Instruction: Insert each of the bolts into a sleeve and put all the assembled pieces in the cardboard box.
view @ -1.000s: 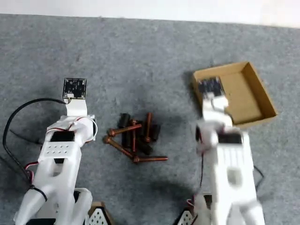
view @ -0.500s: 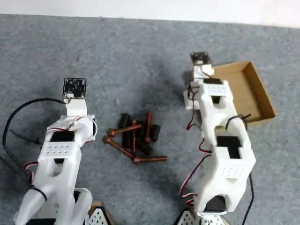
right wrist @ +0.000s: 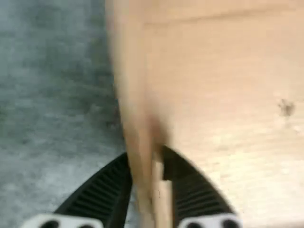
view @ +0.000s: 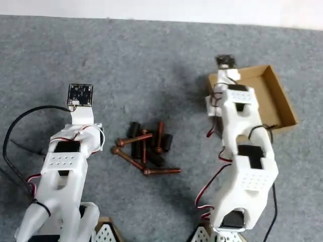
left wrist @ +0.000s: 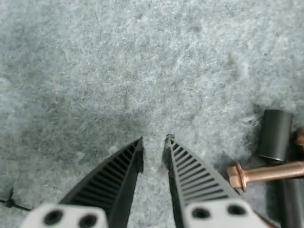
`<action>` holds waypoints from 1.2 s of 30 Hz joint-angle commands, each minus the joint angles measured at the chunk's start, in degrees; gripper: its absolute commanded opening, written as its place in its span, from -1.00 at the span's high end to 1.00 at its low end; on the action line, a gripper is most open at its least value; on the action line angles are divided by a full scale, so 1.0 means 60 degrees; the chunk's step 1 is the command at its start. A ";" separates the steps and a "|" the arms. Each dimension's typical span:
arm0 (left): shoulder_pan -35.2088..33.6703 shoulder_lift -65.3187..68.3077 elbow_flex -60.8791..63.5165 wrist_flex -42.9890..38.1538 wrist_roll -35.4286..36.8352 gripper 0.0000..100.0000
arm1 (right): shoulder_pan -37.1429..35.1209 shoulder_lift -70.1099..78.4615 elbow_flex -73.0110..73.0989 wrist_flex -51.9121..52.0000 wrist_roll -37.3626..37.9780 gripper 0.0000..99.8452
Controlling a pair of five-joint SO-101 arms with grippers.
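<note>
Several copper bolts (view: 144, 148) and black sleeves (view: 133, 130) lie in a loose heap mid-table, with one bolt (view: 161, 171) at its near edge. The cardboard box (view: 282, 101) sits at the right, with nothing visible inside it. My right gripper (right wrist: 147, 159) straddles the box's left wall (right wrist: 130, 95), its fingers pinching the wall around its middle. My left gripper (left wrist: 153, 140) hovers low over bare mat left of the heap, fingers slightly apart and holding nothing. A sleeve (left wrist: 275, 135) and a bolt (left wrist: 266, 173) lie just beside it.
Grey felt mat (view: 151, 60) covers the whole table. The right arm (view: 242, 151) stretches along the box's left side. A black cable (view: 15, 131) loops beside the left arm (view: 65, 161).
The right arm has come down to the box's left side, then shifted slightly right onto the wall. The left arm, heap and box kept still.
</note>
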 commanded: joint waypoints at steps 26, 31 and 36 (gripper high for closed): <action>-0.0139 -0.0037 -0.0022 -0.0147 0.0088 0.82 | -0.0755 0.0242 -0.1033 -0.0960 -0.2212 0.99; -0.0139 -0.0037 -0.0022 -0.0147 0.0088 0.82 | -0.0784 0.1267 -0.1062 -0.0901 -0.2154 0.99; -0.0139 -0.0037 -0.0022 -0.0147 0.0088 0.82 | -0.0608 0.0930 -0.1033 -0.0886 -0.2139 0.99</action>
